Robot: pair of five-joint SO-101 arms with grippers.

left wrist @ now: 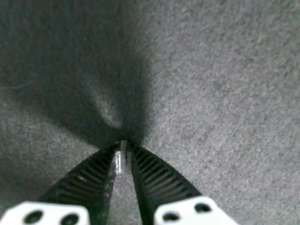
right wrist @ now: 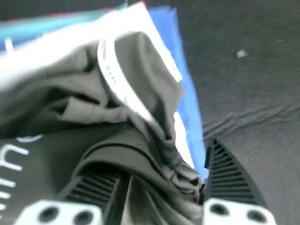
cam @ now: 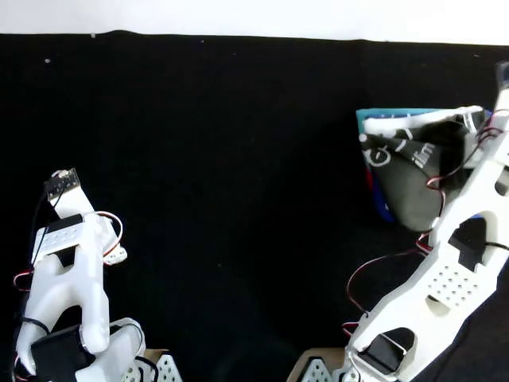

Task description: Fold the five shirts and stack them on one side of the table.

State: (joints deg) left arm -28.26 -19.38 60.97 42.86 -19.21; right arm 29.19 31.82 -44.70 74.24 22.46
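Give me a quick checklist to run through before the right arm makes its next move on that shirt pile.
1. Is the right tool open, with a fold of the grey shirt between its fingers? Ok.
2. Is the grey shirt folded flat? Not ok, it lies bunched on top.
3. Is the stack at one side of the table? Ok.
4. Are all five shirts in the stack? Cannot tell.
5. Is the left tool shut and apart from the stack? Ok.

Black tablecloth (cam: 238, 199) spans the work surface from near edge to far edge, with shallow creases (right wrist: 253, 117) toward the right. Pale wall strip (cam: 254, 16) lies beyond the far edge. A small pale speck (cam: 48, 60) sits far left.
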